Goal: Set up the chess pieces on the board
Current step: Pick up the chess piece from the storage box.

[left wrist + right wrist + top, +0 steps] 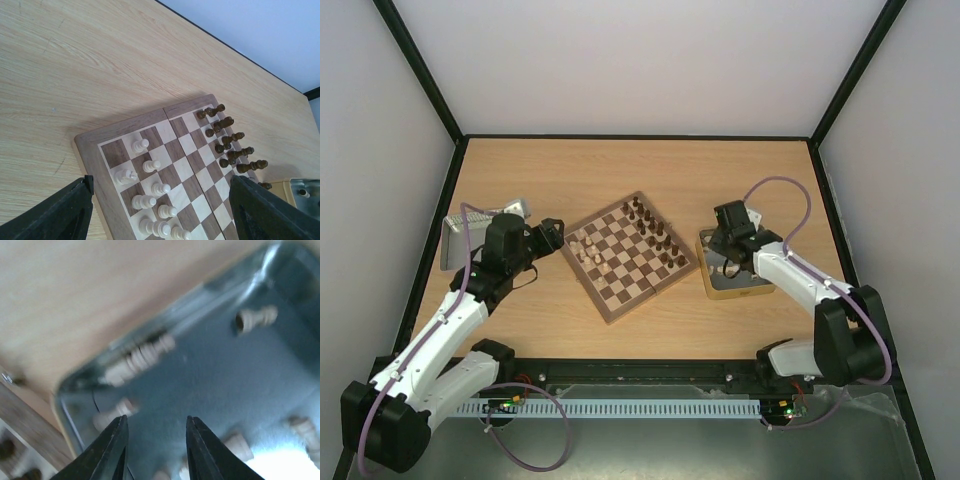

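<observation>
The board [583, 287] lies at an angle in the middle of the table. Several cream chess pieces [588, 248] stand along its left side and dark pieces [655, 230] along its right side. My left gripper [552, 236] hovers at the board's left corner, open and empty. In the left wrist view the cream chess pieces [150, 165] stand between its wide-apart fingers [65, 215]. My right gripper [725, 262] reaches down into the tin [740, 290]. Its view shows it open [156, 419] over bare tin floor [210, 370], with cream pieces [142, 356] lying around it and none between the jaws.
A grey metal lid [453, 243] lies at the table's left edge behind my left arm. The tin has a yellowish rim close to the board's right corner. Black frame posts and pale walls enclose the table.
</observation>
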Motion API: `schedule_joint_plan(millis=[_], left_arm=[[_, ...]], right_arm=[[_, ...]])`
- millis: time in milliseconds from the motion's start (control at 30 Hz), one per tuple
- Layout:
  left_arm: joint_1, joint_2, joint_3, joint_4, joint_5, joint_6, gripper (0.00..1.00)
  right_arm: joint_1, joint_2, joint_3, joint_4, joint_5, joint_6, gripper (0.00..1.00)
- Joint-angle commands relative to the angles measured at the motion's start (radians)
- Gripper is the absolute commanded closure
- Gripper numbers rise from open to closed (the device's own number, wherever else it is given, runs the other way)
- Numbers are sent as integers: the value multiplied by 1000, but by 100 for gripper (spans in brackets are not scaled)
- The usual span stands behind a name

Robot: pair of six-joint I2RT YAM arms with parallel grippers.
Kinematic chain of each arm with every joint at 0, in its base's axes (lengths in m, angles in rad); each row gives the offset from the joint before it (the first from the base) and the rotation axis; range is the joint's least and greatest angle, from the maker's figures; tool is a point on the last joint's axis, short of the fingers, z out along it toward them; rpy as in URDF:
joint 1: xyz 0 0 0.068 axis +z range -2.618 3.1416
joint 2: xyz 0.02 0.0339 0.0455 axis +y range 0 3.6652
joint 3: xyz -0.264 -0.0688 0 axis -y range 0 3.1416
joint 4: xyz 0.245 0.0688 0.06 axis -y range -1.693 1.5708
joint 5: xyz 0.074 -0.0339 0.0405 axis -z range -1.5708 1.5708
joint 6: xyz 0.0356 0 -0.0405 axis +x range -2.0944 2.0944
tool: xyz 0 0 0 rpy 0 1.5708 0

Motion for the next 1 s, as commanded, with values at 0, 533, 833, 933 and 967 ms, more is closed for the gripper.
schedule_joint_plan(millis=[0,533,833,933,967], left_arm=[[6,-8,-10,26,6,7,24],[7,16,-2,34,8,-4,24],[6,21,-7,34,4,-6,24],[6,19,-8,31,4,-3,24],[7,17,-6,31,4,-2,24]], right_arm=[[-7,18,-63,-66,-161,-7,71],[-7,48,-122,-4,-257,103,77],[-7,54,-141,11,-225,135,84],[-7,66,-135,11,-197,126,89],[-7,68,-129,5,-182,123,91]])
